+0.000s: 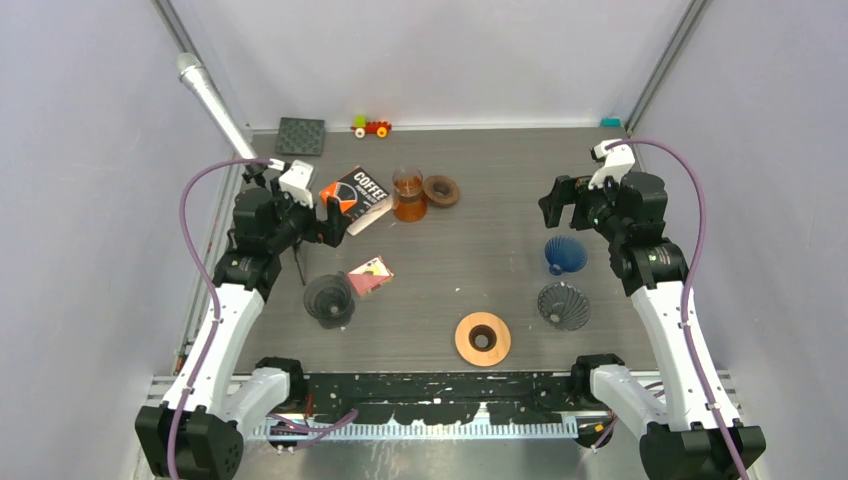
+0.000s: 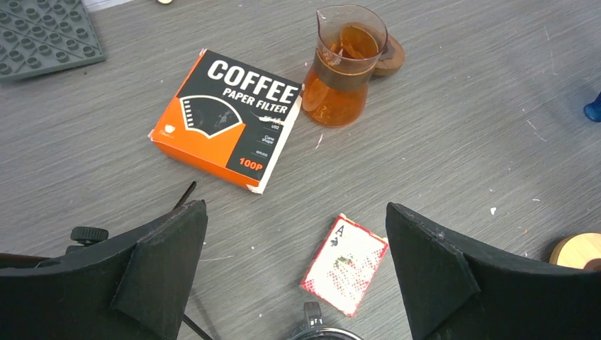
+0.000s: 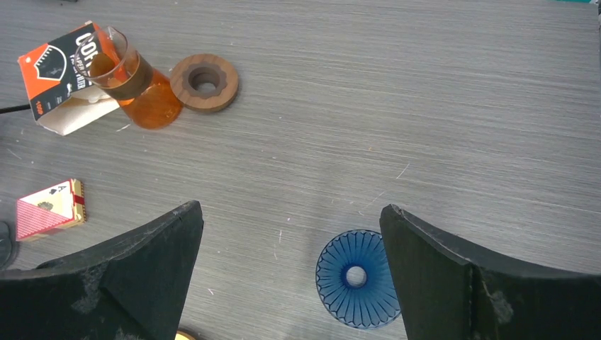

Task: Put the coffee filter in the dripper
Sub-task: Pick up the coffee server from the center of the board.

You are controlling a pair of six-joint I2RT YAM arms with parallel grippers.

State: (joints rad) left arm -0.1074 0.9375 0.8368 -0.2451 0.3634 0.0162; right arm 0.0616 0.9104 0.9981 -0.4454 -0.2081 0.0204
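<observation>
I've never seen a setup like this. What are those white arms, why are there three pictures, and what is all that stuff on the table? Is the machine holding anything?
These are two robot arms bolted at the near edge of a grey table. One picture looks down from above; the other two come from small cameras on each wrist, so the black shapes at their bottom are the arm's own fingers. The left gripper and the right gripper are both open and hold nothing. On the table lie an orange and black box of coffee filters, an amber glass carafe, a playing card pack, a blue dripper, a dark dripper, a dark cup and two wooden rings.
</observation>
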